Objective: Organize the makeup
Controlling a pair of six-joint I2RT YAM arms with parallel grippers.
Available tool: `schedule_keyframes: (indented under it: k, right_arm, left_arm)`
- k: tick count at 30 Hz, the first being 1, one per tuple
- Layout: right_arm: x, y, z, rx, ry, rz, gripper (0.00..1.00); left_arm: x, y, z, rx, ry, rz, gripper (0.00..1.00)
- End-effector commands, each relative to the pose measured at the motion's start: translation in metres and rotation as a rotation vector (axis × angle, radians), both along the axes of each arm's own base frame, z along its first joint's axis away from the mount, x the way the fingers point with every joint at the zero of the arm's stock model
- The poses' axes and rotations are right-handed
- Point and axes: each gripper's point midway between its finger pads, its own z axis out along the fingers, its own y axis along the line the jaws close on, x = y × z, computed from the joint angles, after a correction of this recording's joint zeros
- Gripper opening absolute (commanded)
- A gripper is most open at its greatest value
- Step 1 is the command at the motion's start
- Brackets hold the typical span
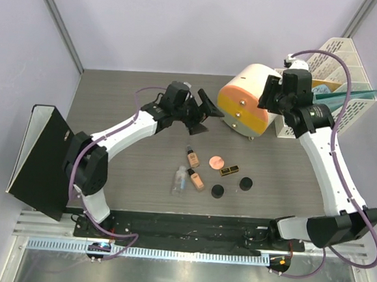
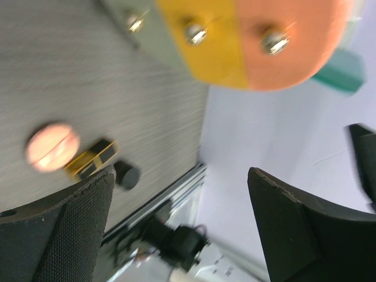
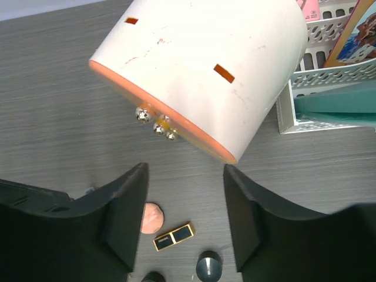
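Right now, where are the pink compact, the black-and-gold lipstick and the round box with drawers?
pink compact (image 1: pixel 217 161), top external view, centre of its round lid.
black-and-gold lipstick (image 1: pixel 229 170), top external view, middle of its tube.
round box (image 1: pixel 251 80), top external view, on its cream curved wall.

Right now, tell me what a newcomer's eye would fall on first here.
The cream drum box with its orange and yellow front, at the far middle of the table, grabs the eye. The open left claw and right claw sit either side of it. Nearer, the makeup lies scattered mid-table.
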Motion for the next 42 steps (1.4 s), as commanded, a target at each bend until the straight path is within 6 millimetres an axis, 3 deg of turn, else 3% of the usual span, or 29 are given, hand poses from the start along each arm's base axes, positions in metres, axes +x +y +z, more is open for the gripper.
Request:
schedule_keyframes:
  k: [1, 2, 3, 10, 15, 24, 28, 30, 42]
  right_arm:
    - [0.027, -0.004, 0.02, -0.006, -0.066, -0.024, 0.54]
    - [0.032, -0.008, 0.02, -0.002, -0.061, -0.032, 0.49]
    - [0.035, -0.009, 0.019, 0.007, -0.059, -0.037, 0.39]
    - [0.063, -0.023, 0.026, 0.054, -0.067, -0.059, 0.19]
    - [0.082, -0.029, 0.017, 0.077, -0.044, -0.059, 0.01]
    - [0.099, -0.018, 0.005, 0.109, -0.013, -0.005, 0.01]
    - [0.103, -0.017, 0.007, 0.103, -0.018, 0.001, 0.01]
    - [0.105, -0.017, 0.005, 0.1, -0.015, 0.002, 0.01]
    - [0.106, -0.016, -0.008, 0.096, 0.012, 0.003, 0.01]
  left_arm:
    - [0.031, -0.04, 0.071, -0.197, -0.134, 0.045, 0.92]
    - [0.035, -0.046, 0.08, -0.213, -0.147, 0.051, 0.91]
    - [0.036, -0.055, 0.075, -0.214, -0.127, 0.057, 0.87]
    - [0.041, -0.085, 0.076, -0.22, -0.146, 0.157, 0.75]
    - [0.048, -0.093, 0.075, -0.221, -0.154, 0.22, 0.73]
    - [0.071, -0.094, 0.06, -0.26, -0.136, 0.342, 0.73]
    - [0.08, -0.103, 0.063, -0.321, -0.129, 0.363, 0.68]
    - [0.084, -0.106, 0.055, -0.314, -0.108, 0.371, 0.67]
    - [0.094, -0.102, 0.051, -0.326, -0.111, 0.437, 0.53]
